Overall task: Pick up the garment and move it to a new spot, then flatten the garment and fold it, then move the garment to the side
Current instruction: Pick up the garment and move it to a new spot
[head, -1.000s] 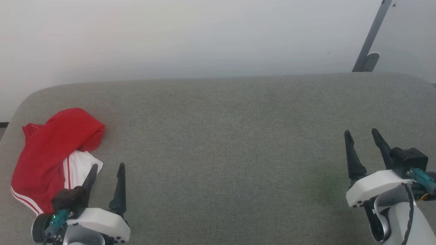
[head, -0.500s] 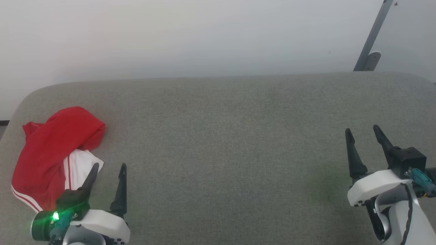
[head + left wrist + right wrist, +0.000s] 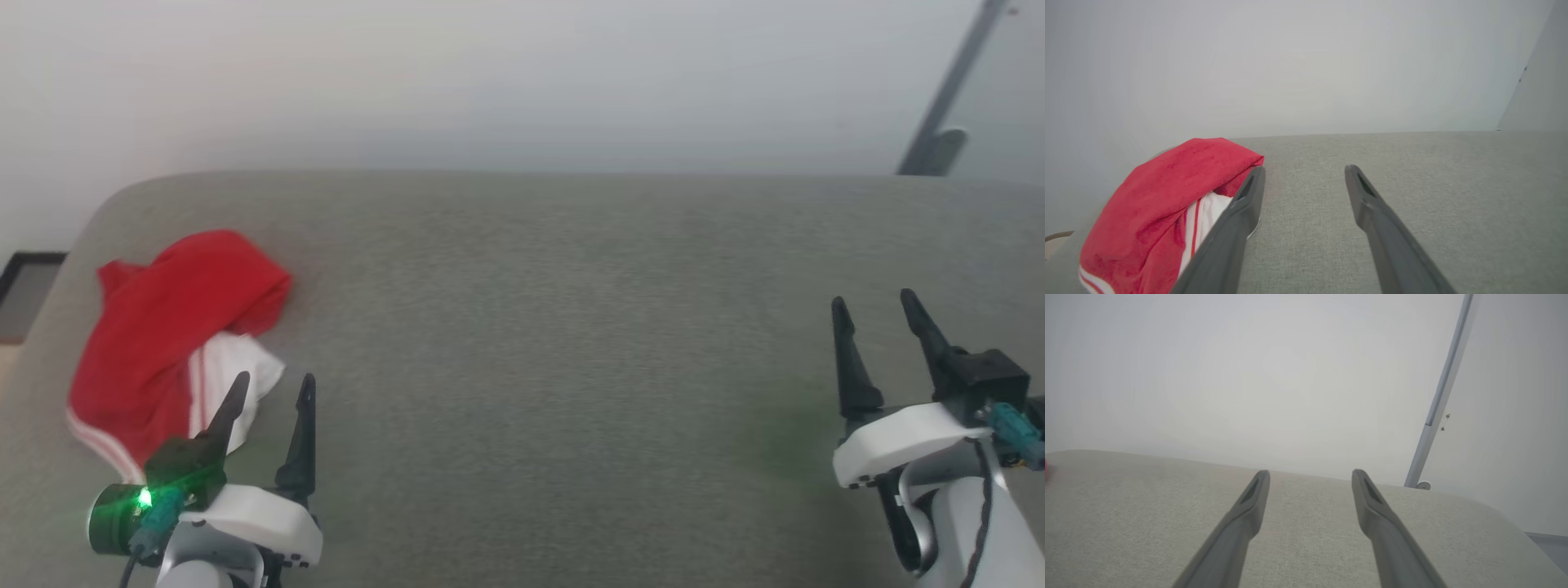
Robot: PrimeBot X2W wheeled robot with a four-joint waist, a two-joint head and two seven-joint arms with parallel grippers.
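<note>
While the grey padded surface (image 3: 555, 269) stretches across the head view, the garment (image 3: 175, 327) is seen crumpled in a heap near its left end. Red cloth is bunched on top, and a white sleeve with a thin red stripe is spilled out on the near side. Just to the right of that heap, the left gripper (image 3: 274, 380) is held with its two dark fingers spread apart and nothing between them. In the left wrist view, the finger at that view's left is seen against the edge of the white sleeve, though whether the cloth is touched cannot be told. A green light (image 3: 145, 496) is lit on the housing at that wrist. The bare grey middle of the surface is tinged faintly green toward the right. At the far right, well apart from the garment, the right gripper (image 3: 873, 300) is likewise held wide, with nothing gripped. Behind it, a slanted grey metal bar (image 3: 947, 90) is set against the pale wall (image 3: 490, 82).
</note>
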